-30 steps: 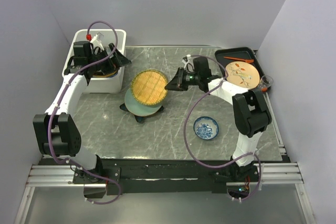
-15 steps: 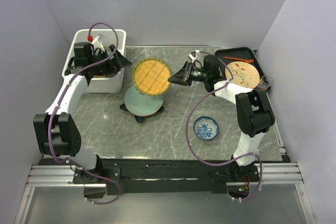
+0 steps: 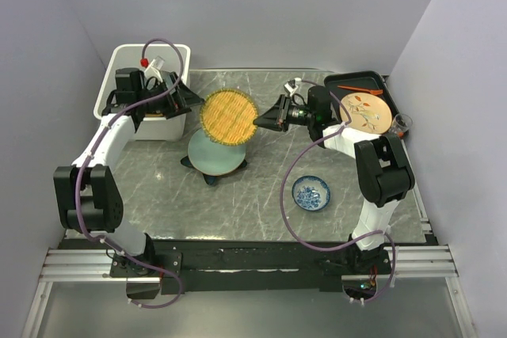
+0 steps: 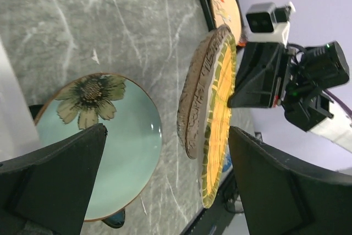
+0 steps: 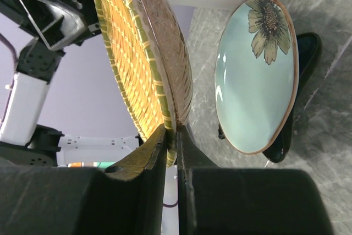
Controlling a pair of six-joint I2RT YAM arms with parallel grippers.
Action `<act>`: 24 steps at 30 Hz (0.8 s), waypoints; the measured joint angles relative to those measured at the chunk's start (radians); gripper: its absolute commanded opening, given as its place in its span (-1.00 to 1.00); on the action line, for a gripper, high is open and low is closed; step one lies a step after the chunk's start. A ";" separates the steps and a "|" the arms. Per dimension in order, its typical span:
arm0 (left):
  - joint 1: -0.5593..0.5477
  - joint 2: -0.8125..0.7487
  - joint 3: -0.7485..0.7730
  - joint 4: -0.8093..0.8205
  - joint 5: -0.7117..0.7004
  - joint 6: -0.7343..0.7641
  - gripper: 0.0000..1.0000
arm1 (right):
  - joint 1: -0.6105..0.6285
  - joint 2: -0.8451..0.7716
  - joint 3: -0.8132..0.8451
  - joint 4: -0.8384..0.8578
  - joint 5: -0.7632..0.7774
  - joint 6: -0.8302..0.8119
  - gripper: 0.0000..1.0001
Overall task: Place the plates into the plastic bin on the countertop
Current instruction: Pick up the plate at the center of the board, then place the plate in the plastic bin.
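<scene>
- Above the middle of the tabletop, the yellow woven plate hangs in the air, tilted. The right jaws pinch its rim on the side away from the plastic bin.
- The left jaws stand spread wide just off the bin's right rim and face the plate. In the left wrist view the plate's edge sits between the two fingers but is not yet touched.
- We read this as a handover, so the left jaws should slide on until the free rim sits deep between the fingers, opposite the right grip.
- We would hold the right arm steady and keep its pinch until the left jaws have closed firmly. The rim looks thick and ribbed, so a shallow bite could slip.
- The plate should stay clear of the pale green floral plate, which lies below it on a dark star-shaped plate.
- Once the left side has it, the plate has to rise over the bin's wall and go down flat. The left arm hides most of what is in the bin.
- A second ago the yellow plate lay lower and nearer us, overlapping the floral plate. It has since been lifted and carried towards the back.
- The left jaws were then already at the bin's right rim. They have hardly moved since, and are as wide as before.
</scene>
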 measured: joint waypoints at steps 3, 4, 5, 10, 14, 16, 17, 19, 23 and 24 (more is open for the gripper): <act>0.000 0.005 -0.016 0.019 0.042 -0.005 0.95 | 0.000 0.000 0.000 0.005 -0.001 0.008 -0.81; 0.000 0.008 -0.019 0.024 0.058 -0.007 0.94 | 0.000 0.000 0.000 0.007 -0.001 0.010 -0.81; 0.000 0.011 -0.019 0.027 0.068 -0.007 0.93 | 0.000 0.000 0.000 0.010 -0.001 0.014 -0.81; -0.026 0.030 -0.019 0.034 0.105 -0.006 0.90 | 0.000 0.000 0.000 0.032 -0.002 0.028 -0.81; -0.070 0.049 -0.019 0.045 0.118 -0.008 0.86 | 0.000 0.000 0.000 0.042 -0.005 0.032 -0.81; -0.091 0.058 -0.019 0.055 0.120 -0.009 0.83 | 0.004 0.000 0.000 0.044 -0.005 0.035 -0.81; -0.097 0.063 -0.019 0.060 0.121 -0.011 0.81 | 0.005 0.000 0.000 0.046 -0.005 0.036 -0.80; -0.112 0.070 -0.019 0.073 0.121 -0.019 0.75 | 0.006 0.000 0.000 0.047 -0.008 0.039 -0.81; -0.125 0.081 -0.019 0.098 0.120 -0.037 0.49 | 0.011 0.000 0.000 0.048 -0.013 0.044 -0.81; -0.125 0.082 -0.019 0.100 0.121 -0.041 0.34 | 0.013 0.000 0.000 0.048 -0.014 0.046 -0.80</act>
